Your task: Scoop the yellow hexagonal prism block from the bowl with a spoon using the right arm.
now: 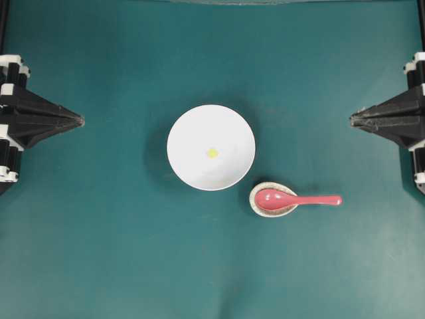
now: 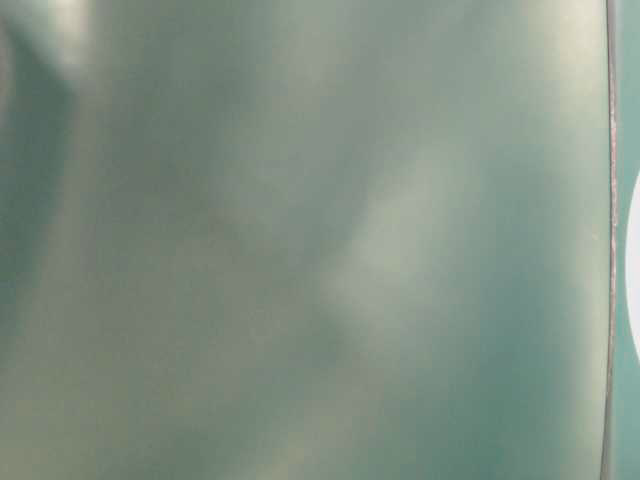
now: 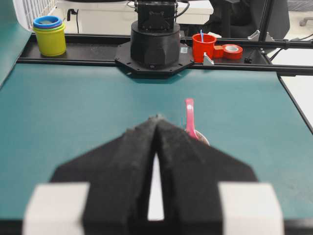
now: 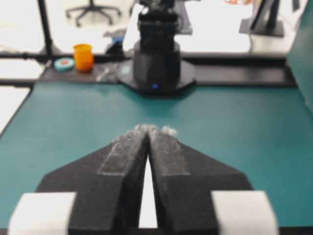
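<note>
A teal table fills the overhead view; the white bowl sits at its centre; the left gripper and right gripper wait well apart from the bowl, on opposite sides, fingertips pressed together, gripping nothing; the red spoon lies just beside the bowl, scoop on a speckled rest; the yellow hexagonal prism block lies inside the bowl.

A robotics lab: a teal-covered counter edged by black metal rails, with a black arm base bolted at its 12 o'clock end. Behind it sit stacked cups, a red cup, tape rolls and a wheeled office chair on a pale floor
</note>
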Robot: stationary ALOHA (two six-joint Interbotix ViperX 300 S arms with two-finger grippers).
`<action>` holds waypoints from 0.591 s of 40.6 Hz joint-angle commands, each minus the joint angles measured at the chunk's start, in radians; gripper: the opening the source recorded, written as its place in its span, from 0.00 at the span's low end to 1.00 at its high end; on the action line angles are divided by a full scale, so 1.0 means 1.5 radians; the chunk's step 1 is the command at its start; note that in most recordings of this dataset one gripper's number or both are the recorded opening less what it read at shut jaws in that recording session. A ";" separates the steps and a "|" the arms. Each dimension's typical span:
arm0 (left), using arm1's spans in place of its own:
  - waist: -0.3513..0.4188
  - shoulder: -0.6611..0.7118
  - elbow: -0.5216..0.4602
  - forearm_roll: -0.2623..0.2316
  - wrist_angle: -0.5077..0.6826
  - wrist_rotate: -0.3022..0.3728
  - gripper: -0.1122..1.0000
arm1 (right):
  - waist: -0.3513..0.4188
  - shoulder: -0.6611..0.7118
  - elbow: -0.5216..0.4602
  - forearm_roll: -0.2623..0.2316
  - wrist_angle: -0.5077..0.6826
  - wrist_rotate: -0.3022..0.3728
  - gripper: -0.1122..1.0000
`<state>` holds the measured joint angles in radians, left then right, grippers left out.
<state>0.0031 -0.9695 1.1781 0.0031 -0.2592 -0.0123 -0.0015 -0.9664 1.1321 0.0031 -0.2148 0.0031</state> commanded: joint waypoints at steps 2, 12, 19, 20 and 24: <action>0.000 0.003 -0.018 0.001 -0.005 -0.001 0.10 | -0.001 0.004 -0.015 0.000 -0.003 0.003 0.32; 0.000 0.002 -0.019 0.001 -0.005 -0.001 0.10 | -0.001 0.005 -0.015 0.014 0.026 0.005 0.47; 0.000 0.002 -0.018 0.001 -0.005 -0.001 0.10 | -0.001 0.024 -0.010 0.033 0.046 0.005 0.47; 0.000 0.002 -0.018 0.001 -0.005 -0.001 0.10 | -0.001 0.028 -0.008 0.036 0.047 0.005 0.47; -0.001 0.003 -0.019 0.002 -0.006 -0.001 0.10 | -0.001 0.046 -0.005 0.046 0.039 0.005 0.47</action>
<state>0.0015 -0.9695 1.1766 0.0031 -0.2592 -0.0107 -0.0031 -0.9235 1.1336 0.0598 -0.1442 0.0092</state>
